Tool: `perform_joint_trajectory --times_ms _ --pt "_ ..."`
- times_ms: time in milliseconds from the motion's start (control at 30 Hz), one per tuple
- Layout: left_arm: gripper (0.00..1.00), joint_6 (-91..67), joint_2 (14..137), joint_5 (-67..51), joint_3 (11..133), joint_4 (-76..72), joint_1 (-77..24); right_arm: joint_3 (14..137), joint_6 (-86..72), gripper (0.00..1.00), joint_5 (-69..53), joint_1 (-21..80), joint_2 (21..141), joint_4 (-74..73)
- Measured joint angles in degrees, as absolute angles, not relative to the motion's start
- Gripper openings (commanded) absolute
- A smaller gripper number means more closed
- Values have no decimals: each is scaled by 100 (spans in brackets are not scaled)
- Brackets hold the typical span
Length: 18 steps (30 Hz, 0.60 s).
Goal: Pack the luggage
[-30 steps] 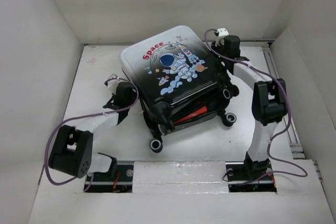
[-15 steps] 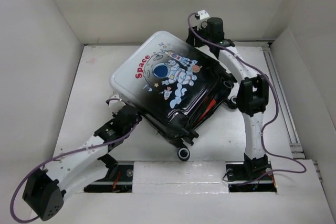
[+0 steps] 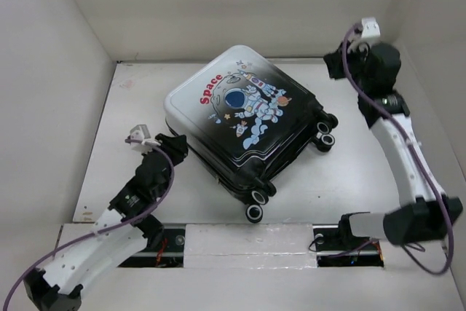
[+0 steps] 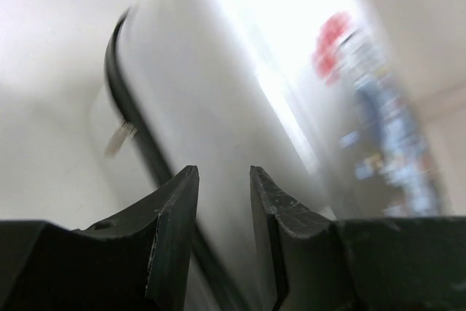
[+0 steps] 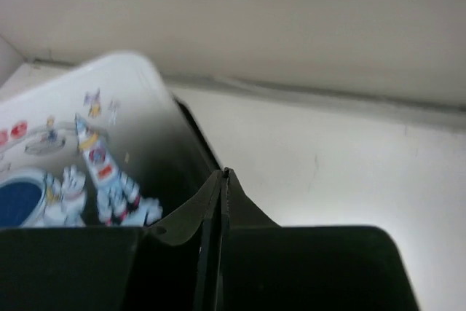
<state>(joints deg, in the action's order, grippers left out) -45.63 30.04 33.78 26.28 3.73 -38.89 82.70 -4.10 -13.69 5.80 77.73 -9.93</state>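
Observation:
The luggage [image 3: 240, 121] lies flat mid-table with its lid down and the astronaut and red "Space" print facing up. Its wheels [image 3: 255, 213] point toward the near right. My left gripper [image 3: 177, 146] is raised at the case's near-left corner. In the left wrist view its jaws [image 4: 222, 172] stand slightly apart with nothing between them, and the blurred white side of the luggage [image 4: 218, 92] is just ahead. My right gripper [image 3: 333, 63] hangs raised at the back right, clear of the case. It is shut and empty [image 5: 223, 172], with the luggage [image 5: 73, 151] below to its left.
White walls [image 3: 65, 71] box in the table on the left, back and right. A metal rail [image 3: 408, 194] runs along the right edge. The arm bases [image 3: 342, 242] sit at the near edge behind a taped strip.
The luggage lid has come down flat; the gap with something red in it no longer shows. My right gripper left the case, rose to the back right and shut. The left arm shifted along the left corner.

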Motion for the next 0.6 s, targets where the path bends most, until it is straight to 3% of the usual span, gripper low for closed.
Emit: perform_joint_trajectory --times_ms 67,167,300,400,600 --pt "30 -4427 2711 3535 2672 58 -3892 7100 -513 0 -978 773 6805 -897" --pt "38 -4254 2880 3841 3127 -451 -3885 5714 -716 0 -375 1323 5535 -1120" --pt "39 -4032 4563 3677 4862 -766 -3542 4797 -1061 0 346 1890 4611 -1754" --pt "42 -3986 5935 2923 6226 -1002 -2746 4418 -1385 0 908 2112 4252 -2209" --pt "42 -4016 8047 1527 7607 -642 -989 3815 -1986 0 1463 2502 3892 -2530"
